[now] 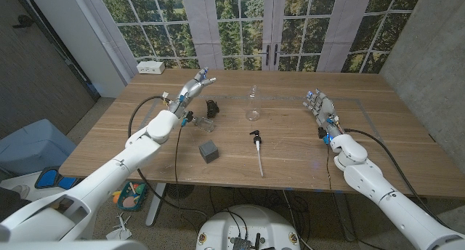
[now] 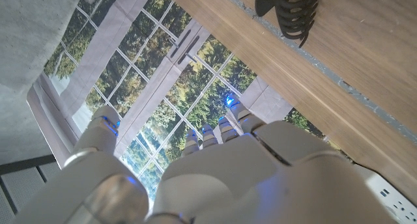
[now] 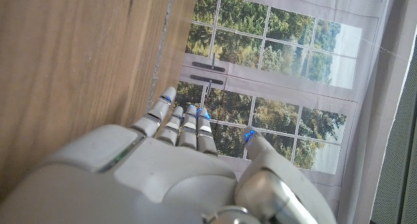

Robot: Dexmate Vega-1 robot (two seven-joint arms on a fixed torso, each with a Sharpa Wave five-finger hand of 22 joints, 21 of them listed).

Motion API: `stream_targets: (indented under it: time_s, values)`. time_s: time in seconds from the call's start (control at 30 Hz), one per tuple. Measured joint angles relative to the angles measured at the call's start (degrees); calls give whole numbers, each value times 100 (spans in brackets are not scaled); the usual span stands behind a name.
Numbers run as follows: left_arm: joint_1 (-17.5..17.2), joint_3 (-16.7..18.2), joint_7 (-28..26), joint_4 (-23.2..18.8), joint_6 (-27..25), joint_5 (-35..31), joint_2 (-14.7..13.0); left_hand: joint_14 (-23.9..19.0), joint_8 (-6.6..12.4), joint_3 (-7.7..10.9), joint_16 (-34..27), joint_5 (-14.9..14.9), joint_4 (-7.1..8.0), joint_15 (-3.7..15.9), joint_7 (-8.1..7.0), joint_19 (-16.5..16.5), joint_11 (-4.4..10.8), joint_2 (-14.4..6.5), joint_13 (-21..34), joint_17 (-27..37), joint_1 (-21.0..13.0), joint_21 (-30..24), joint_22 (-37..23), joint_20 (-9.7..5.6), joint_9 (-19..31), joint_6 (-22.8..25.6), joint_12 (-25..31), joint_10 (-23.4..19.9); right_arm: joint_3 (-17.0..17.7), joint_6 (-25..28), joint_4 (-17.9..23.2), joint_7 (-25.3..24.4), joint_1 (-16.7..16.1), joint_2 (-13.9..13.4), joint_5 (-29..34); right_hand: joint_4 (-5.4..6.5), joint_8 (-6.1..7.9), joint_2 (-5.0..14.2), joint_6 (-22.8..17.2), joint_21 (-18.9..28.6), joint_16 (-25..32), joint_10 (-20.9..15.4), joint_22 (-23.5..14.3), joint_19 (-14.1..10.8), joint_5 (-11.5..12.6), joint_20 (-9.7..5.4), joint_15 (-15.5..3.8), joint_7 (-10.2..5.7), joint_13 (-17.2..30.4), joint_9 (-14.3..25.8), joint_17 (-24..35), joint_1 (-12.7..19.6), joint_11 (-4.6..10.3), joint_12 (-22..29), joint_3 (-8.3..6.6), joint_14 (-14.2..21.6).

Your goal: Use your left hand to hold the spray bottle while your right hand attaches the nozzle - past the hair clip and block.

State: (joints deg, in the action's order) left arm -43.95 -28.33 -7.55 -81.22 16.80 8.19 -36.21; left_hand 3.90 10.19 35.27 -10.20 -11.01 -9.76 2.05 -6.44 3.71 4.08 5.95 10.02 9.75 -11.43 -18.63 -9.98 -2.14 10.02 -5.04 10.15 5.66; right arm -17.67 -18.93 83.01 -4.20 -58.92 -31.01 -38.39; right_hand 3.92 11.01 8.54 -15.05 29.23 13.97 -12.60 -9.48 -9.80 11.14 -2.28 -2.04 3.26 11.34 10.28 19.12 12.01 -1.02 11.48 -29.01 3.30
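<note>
A clear spray bottle [image 1: 252, 105] without its top stands upright at the table's far middle. Its black nozzle with a long white tube [image 1: 258, 151] lies on the wood nearer to me, apart from the bottle. My left hand [image 1: 194, 87] hovers open over the table's far left, left of a black hair clip [image 1: 211, 107] and well left of the bottle; the clip [image 2: 291, 9] also shows in the left wrist view beyond my left hand [image 2: 215, 172]. My right hand [image 1: 320, 105] is open at the right, fingers stretched out, holding nothing, also seen as my right hand [image 3: 182, 165] over bare wood.
A grey block [image 1: 209, 150] sits toward the near left, a small clear glass [image 1: 206, 124] between it and the hair clip. A white power strip [image 1: 150, 67] lies at the far left corner. The wooden table [image 1: 378, 134] ends before tall windows.
</note>
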Motion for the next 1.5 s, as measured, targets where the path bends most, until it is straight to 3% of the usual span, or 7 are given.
stream_targets:
  time_s: [0.73, 0.9, 1.13, 1.27, 1.5]
  values:
    - [782, -518, 658, 615, 274, -624, 37, -268, 129, -139, -67, 13, -82, -42, -110, 339, -34, 306, 28, -1, -366, 22, -5, 152, -1, 112, 111, -234, -47, 3, 280, -423, -159, 11, 298, -101, 6, 60, -40, -66, 16, -20, 1, -64, -34, 3, 0, 41, -1, -1, 1, 60, -20, 0, 6, 61]
    - [930, -626, 772, 722, 364, -763, 76, -320, 173, -288, -67, -72, -78, -50, -103, 462, -40, 433, 28, -1, -489, 43, -5, 25, 27, 168, 111, -269, -46, 3, 304, -484, -196, 18, 330, -111, 7, 60, -40, -66, 16, -19, 1, -64, -33, 3, 0, 41, -1, -1, 1, 60, -20, 0, 16, 61]
    - [1153, -794, 920, 893, 467, -914, 164, -340, 208, -371, -66, -157, -89, -31, -70, 493, -71, 499, 27, -1, -556, 67, -5, -5, 27, 241, 111, -300, -20, -3, 367, -561, -264, 13, 367, -120, 6, 60, -40, -66, 16, -40, 1, -84, -33, 24, 0, 41, -1, -1, -5, 60, -41, 0, 22, 61]
    - [1258, -886, 999, 983, 506, -966, 220, -340, 218, -395, -67, -158, -79, -31, -72, 512, -69, 519, 27, -1, -581, 67, 12, -23, 26, 261, 111, -302, -5, -10, 452, -628, -321, -19, 424, -252, 6, 26, -40, -110, 16, -40, 1, -91, -56, 17, 0, 41, -2, -1, -47, 96, -41, 0, -11, 60]
    - [1410, -1015, 1149, 1160, 573, -1008, 336, -402, 218, -461, -67, -202, -94, -31, -75, 569, -20, 527, 27, -1, -678, 109, 12, -15, 26, 318, 111, -351, 15, 15, 672, -806, -443, -101, 580, -581, 6, -61, -81, -173, 16, -92, 1, -168, -76, 23, 76, 83, -2, -2, -154, 362, -93, 0, -71, 137]
